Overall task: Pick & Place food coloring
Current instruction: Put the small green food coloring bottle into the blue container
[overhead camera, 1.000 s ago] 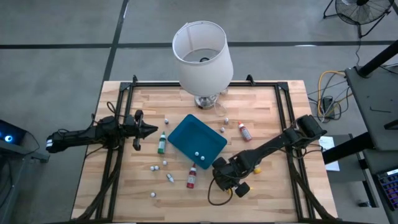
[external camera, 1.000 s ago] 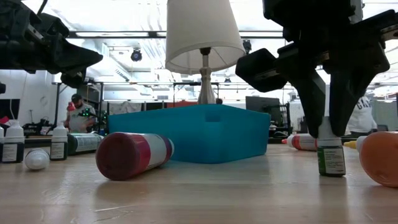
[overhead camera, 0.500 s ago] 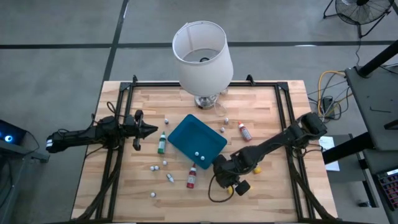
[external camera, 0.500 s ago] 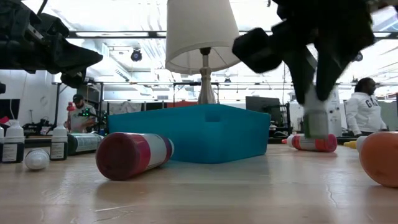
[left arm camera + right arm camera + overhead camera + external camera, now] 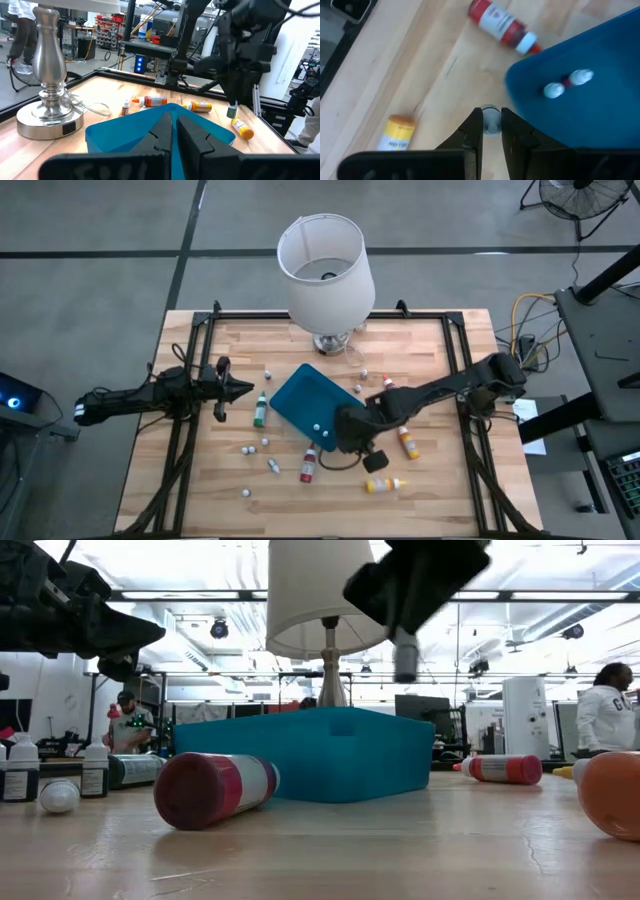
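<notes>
The left claw (image 5: 240,389) hangs above the table's left side, its two fingers pressed fully together with nothing between them. Just beside its tip is a green food coloring bottle (image 5: 260,411). Nearer the front edge a few small white-capped bottles (image 5: 247,450) are scattered over the wooden table (image 5: 440,500). A red bottle (image 5: 308,465) lies on its side close to the tray's front corner; in the low view its label shows as red and white bands with no writing to read.

The blue tray (image 5: 305,395) sits mid-table in front of a lamp (image 5: 325,265). Two small pale-tipped pieces (image 5: 554,90) lie inside it.

The right claw (image 5: 490,114) is above the tray's front right edge. Its fingers are nearly together, pinching the pale cap of the held bottle (image 5: 231,111). This small dark green bottle hangs upright, clear of the table and higher than the tray wall in the low view.

To the right of the tray lie another red bottle (image 5: 393,390), an orange bottle (image 5: 407,443) and, nearest the front edge, a yellow bottle (image 5: 385,484). The yellow one carries a dark printed label that is too blurred to read.

Behind the table on the right stands a person (image 5: 610,705) in a white top whose letters are cut off.
</notes>
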Available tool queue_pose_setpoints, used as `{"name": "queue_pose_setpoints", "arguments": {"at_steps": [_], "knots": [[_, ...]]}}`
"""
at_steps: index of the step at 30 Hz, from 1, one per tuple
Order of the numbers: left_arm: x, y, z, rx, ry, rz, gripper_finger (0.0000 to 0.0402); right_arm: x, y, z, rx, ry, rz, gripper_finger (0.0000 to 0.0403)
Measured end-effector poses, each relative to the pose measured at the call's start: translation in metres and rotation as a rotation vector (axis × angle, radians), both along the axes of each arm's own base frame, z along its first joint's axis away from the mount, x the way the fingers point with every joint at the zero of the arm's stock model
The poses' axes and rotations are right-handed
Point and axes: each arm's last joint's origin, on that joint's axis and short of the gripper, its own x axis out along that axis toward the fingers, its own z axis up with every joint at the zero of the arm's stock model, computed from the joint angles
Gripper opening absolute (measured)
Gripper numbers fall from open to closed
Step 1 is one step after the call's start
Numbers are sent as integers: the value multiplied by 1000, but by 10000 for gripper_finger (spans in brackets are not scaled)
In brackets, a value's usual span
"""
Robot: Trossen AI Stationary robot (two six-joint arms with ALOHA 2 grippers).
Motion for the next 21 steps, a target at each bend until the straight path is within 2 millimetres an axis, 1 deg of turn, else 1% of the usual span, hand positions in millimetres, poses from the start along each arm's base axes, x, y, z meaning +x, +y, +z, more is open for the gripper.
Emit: {"name": "queue_pose_setpoints", "arguments": {"at_steps": [4, 6, 15, 21], "knots": [[0, 0, 0, 0, 0, 0, 0, 8, -16, 11, 6, -29, -45, 39], [0, 0, 0, 0, 0, 0, 0, 11, -25, 13, 7, -34, -72, 39], [0, 0, 0, 0, -1, -1, 0, 16, -60, 12, 27, -17, -217, 39], [0, 0, 0, 0, -2, 0, 0, 18, -73, 13, 47, -16, -289, 38]]}}
